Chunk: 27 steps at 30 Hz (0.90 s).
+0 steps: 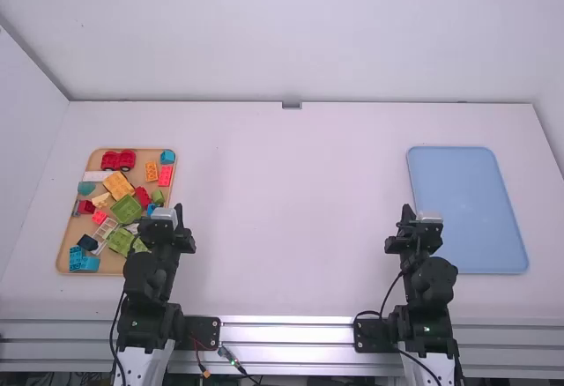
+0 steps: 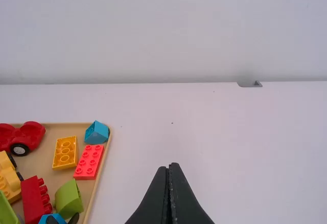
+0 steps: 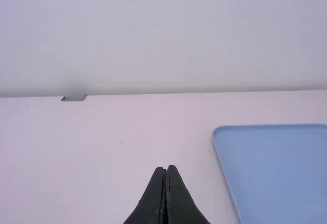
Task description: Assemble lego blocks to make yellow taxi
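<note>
Firstly, one tan tray (image 1: pixel 113 268), at the left of a white table (image 1: pixel 282 218), holding the loose toy blocks, unassembled.

Yellow piece, one (image 1: pixel 118 185), wheeled: in the tan tray, left of its middle and toward its far half.

Red car base, one (image 1: pixel 118 160): at the tray's far edge.

Orange block, one (image 2: pixel 65 152): in the tray's far right part. Pinkish-red studded block, one (image 2: pixel 88 161): along the tray's right edge. Blue slanted block, one (image 2: pixel 97 133): at the tray's far right corner.

Large green pieces, two, the farther (image 1: pixel 127 209) and the nearer (image 1: pixel 118 242): around the tray's middle and near half. Light blue blocks (image 1: pixel 84 263): in the tray's near left corner.

Left gripper (image 1: pixel 179 208): just beside the tray's right edge; fingers pressed together, nothing between them.

Right gripper (image 1: pixel 407 210): well to the right of the tan tray; fingers likewise pressed together, empty.

Blue tray, one (image 1: pixel 471 205): farthest right of the tan tray, beyond the right gripper.
</note>
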{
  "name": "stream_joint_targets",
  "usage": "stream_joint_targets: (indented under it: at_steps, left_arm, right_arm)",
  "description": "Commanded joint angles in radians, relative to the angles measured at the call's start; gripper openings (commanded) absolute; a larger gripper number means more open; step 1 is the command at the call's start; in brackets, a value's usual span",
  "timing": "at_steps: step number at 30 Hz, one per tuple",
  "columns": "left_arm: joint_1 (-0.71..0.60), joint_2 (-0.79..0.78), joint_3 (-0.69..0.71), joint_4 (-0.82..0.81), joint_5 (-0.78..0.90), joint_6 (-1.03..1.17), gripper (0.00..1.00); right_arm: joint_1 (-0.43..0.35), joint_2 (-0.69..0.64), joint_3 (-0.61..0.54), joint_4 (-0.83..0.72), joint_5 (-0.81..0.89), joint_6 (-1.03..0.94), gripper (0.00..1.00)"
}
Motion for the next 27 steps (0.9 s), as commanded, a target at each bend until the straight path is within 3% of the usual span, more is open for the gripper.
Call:
stream_joint_targets:
  at_steps: [1, 9, 16, 23, 27]
  left_arm:
    - [0.0, 0.0, 0.0, 0.0, 0.0, 0.001, 0.0]
    - [-0.001, 0.02, 0.021, 0.002, -0.011, 0.003, 0.03]
    - [0.0, 0.099, 0.11, -0.029, -0.045, -0.007, 0.1]
    - [0.016, 0.248, 0.283, -0.125, -0.086, -0.052, 0.19]
    - [0.041, 0.394, 0.457, -0.233, -0.094, -0.085, 0.26]
  right_arm:
    - [0.0, 0.0, 0.0, 0.0, 0.002, -0.003, 0.0]
    - [0.001, 0.021, 0.018, 0.008, -0.001, -0.004, 0.03]
    - [0.002, 0.107, 0.1, -0.006, -0.009, -0.014, 0.1]
    - [0.004, 0.252, 0.238, -0.038, -0.018, -0.028, 0.19]
    - [0.005, 0.367, 0.339, -0.052, -0.026, -0.038, 0.26]
